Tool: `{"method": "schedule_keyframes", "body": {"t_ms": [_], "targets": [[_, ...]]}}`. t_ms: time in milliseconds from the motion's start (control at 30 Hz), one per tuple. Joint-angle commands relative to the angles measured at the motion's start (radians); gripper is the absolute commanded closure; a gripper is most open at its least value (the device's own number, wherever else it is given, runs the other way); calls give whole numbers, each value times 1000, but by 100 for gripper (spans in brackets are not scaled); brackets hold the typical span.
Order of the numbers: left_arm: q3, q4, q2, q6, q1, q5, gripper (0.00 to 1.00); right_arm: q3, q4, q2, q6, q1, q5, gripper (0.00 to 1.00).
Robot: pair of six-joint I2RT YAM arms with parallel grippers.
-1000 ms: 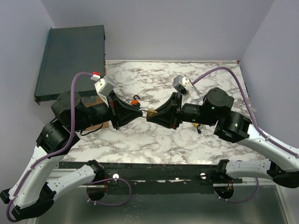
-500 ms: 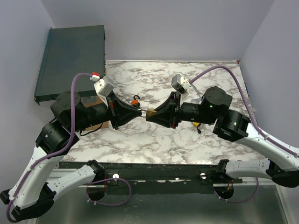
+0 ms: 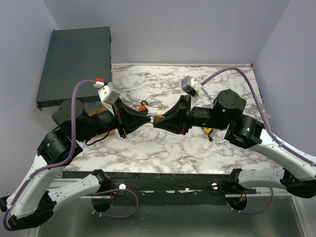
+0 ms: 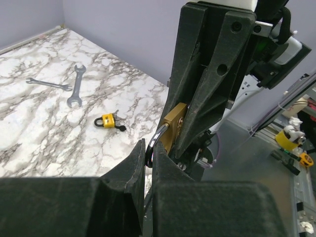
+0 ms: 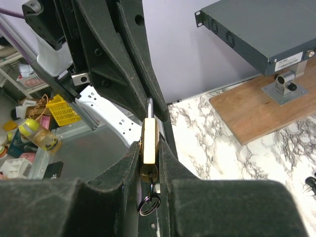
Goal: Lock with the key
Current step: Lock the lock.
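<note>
I've got R gripper (image 5: 149,148) clamped tight on padlock (image 5: 149,140) body. L gripper (image 4: 149,160) pinched shut on shackle (image 4: 155,140), dead ahead of it. Lock's long axis runs tip-to-tip btwn grippers; key ring (image 5: 148,202) hangs R-side, under R's fingers.

desk (image 3: 163,148): white marble pattern with grey veins
yellow padlock (image 4: 106,120): lying flat on the desk, right part
wrenches: large (image 4: 76,92) and small (image 4: 48,84), near and beyond the yellow padlock
orange padlock (image 3: 143,107): well apart, left of the yellow padlock
wooden board (image 5: 247,116): farther left still, at the desk's edge
</note>
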Motion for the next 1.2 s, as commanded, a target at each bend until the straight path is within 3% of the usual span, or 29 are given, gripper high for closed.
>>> {"method": "schedule_keyframes", "body": {"t_ms": [0, 200, 600, 1167], "targets": [[-38, 56, 22, 0, -59, -20, 100, 34, 120, 44, 36, 10, -56, 99], [-41, 66, 19, 17, -101, -78, 100, 40, 125, 54, 51, 10, -41, 99], [-50, 62, 58, 48, -267, -432, 100, 88, 62, 130, -38, 91, 227, 99], [13, 72, 147, 90, -508, -482, 100, 185, 8, 235, -58, 90, 334, 99]]}}
